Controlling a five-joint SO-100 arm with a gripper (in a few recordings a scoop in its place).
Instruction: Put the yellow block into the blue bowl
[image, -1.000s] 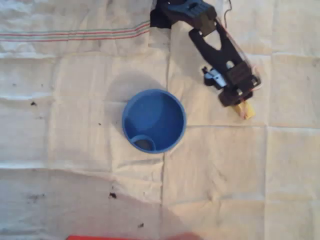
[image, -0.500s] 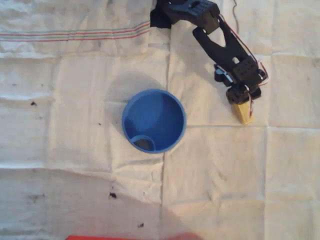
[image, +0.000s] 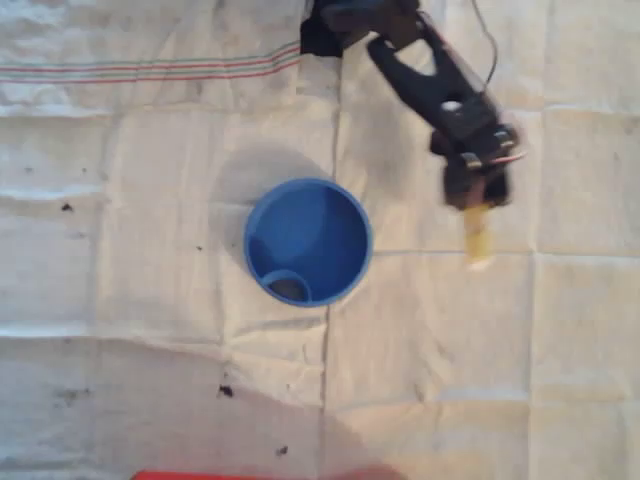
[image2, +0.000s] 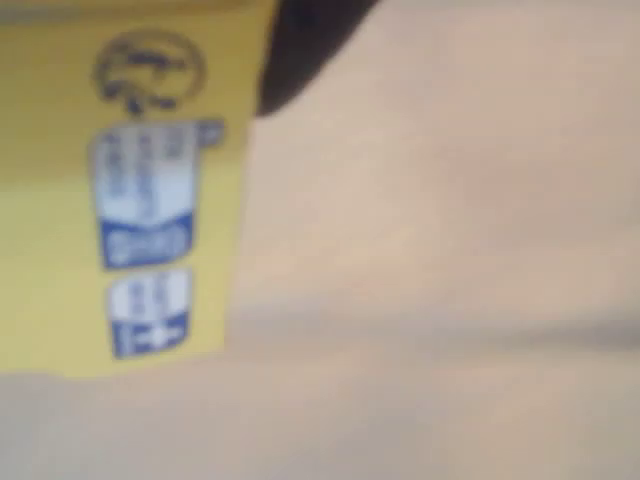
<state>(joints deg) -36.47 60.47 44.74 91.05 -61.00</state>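
The yellow block (image: 478, 240), a long bar printed with blue-and-white labels (image2: 145, 240), is held clamped in the gripper (image: 477, 205), right of the blue bowl (image: 308, 241).

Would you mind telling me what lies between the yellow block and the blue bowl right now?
Only bare creased cloth in the overhead view separates the yellow block, held in the tool, from the blue bowl.

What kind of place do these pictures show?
Probably a home or hobby tabletop: a creased cloth with a striped band covers the surface, bearing a blue bowl and a small arm's gripper holding a yellow block.
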